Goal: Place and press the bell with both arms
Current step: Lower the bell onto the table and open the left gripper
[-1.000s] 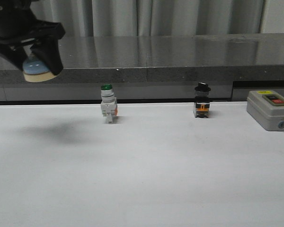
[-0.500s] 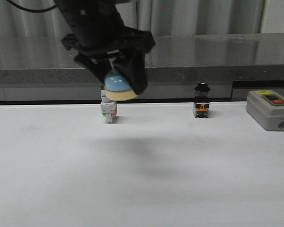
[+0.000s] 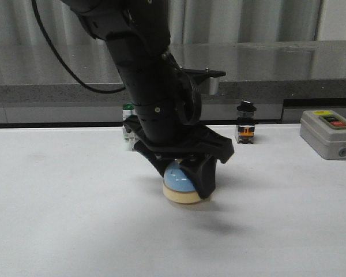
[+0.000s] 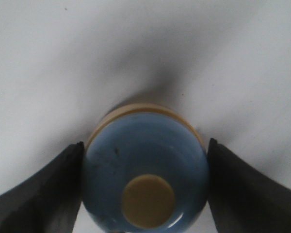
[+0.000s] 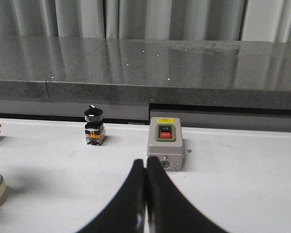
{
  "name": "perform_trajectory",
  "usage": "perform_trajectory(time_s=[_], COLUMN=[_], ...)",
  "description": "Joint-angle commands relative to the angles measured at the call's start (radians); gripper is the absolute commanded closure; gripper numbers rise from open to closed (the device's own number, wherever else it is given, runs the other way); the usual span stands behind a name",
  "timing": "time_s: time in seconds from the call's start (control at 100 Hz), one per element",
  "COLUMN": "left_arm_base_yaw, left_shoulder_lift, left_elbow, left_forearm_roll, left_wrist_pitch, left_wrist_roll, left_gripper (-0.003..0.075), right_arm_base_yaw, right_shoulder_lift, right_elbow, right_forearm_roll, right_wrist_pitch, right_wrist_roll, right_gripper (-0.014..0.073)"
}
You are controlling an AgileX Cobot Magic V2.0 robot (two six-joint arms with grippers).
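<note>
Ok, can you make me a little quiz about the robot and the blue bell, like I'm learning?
1. True or false: the left gripper is shut on the bell.
2. Which thing stands nearest the grey box? A) the green-capped switch B) the black-knobbed switch C) the bell
3. Fill in: in the right wrist view, the right gripper has its fingers pressed ____.

Key: 1. True, a finger sits on each side of the dome. 2. B. 3. Together, holding nothing.
</note>
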Motion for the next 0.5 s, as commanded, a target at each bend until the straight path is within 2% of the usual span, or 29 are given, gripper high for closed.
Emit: perform_trajectory(time_s=[0.0, 0.17, 0.23, 0.3, 0.4, 0.49], left_arm_base_yaw=[-0.009, -0.011, -0.011, -0.011, -0.011, -0.011], left_shoulder_lift=[-0.036, -0.02, -0.02, -0.02, -0.02, -0.024], left_elbow=[-0.027, -0.027, -0.027, -0.027, -0.027, -0.027], left_forearm_roll=[-0.018, -0.018, -0.018, -0.018, -0.028, -0.035], left_wrist_pitch=[-0.033, -0.02, -0.02, -0.02, -0.019, -0.019], left_wrist_roll=[-0.001, -0.001, -0.001, -0.001, -0.001, -0.001], left_gripper=[0.051, 0.0507, 0.0484, 0.0402, 0.0209, 0.008], right_arm_base_yaw=[-0.006, -0.006, -0.006, -0.006, -0.006, -0.006], right_shoulder_lift=[-0.018, -0.018, -0.018, -0.018, -0.018, -0.018], right_elbow=[-0.014, -0.014, -0.014, -0.014, -0.014, -0.014], right_forearm_roll=[0.001, 0.001, 0.001, 0.001, 0.001, 0.001], right_wrist_pitch=[-0.085, -0.085, -0.085, -0.085, -0.085, -0.085], right_wrist_roll=[-0.009, -0.009, -0.009, -0.009, -0.009, -0.009], right_gripper=[0.0654, 0.0654, 0.0654, 0.0654, 0.0654, 0.0654])
